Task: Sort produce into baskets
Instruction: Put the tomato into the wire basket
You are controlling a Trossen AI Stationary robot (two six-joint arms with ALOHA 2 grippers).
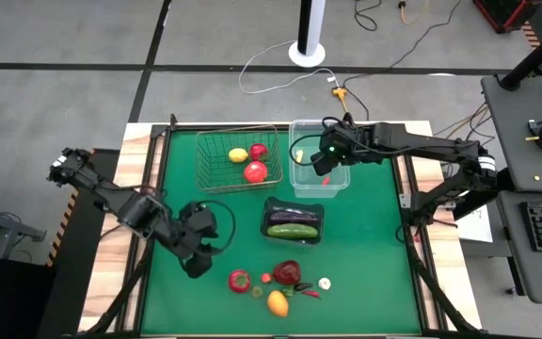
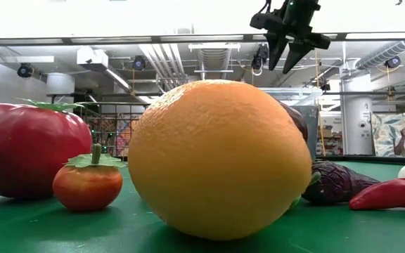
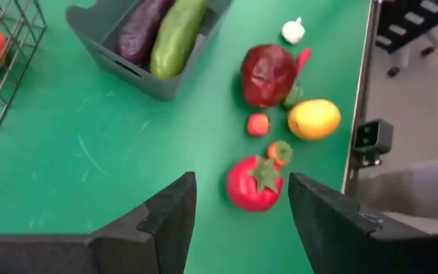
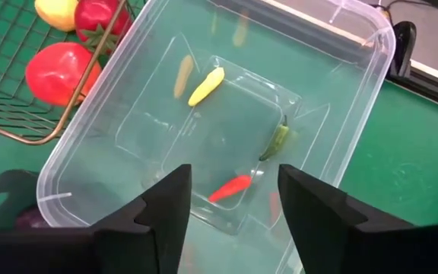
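Green felt covers the table, with grey floor and loose cables around it in the high view. My right gripper (image 1: 326, 169) hangs at upper centre right of that frame, over the clear plastic tub (image 1: 298, 132), its fingers (image 4: 164, 204) parted and holding nothing. Directly below them a red chili (image 4: 230, 187) lies on the tub floor, with a yellow chili (image 4: 205, 86) and a green chili (image 4: 279, 140) apart from it in the same tub.

My left gripper (image 1: 196, 254) sits at lower left of the high view, fingers apart and empty, well above the felt. Ahead of it, lower centre, loose produce is strewn: a red tomato (image 1: 240, 280), a dark-red round one (image 1: 287, 272), an orange fruit (image 1: 277, 302) and white garlic (image 1: 325, 282).

At upper centre, the wire basket (image 1: 205, 160) holds a yellow lemon (image 1: 238, 155) and two red fruits (image 1: 255, 171). At frame centre, the dark tray (image 1: 320, 233) holds a purple eggplant (image 1: 290, 217) and a green cucumber (image 1: 292, 230) side by side.
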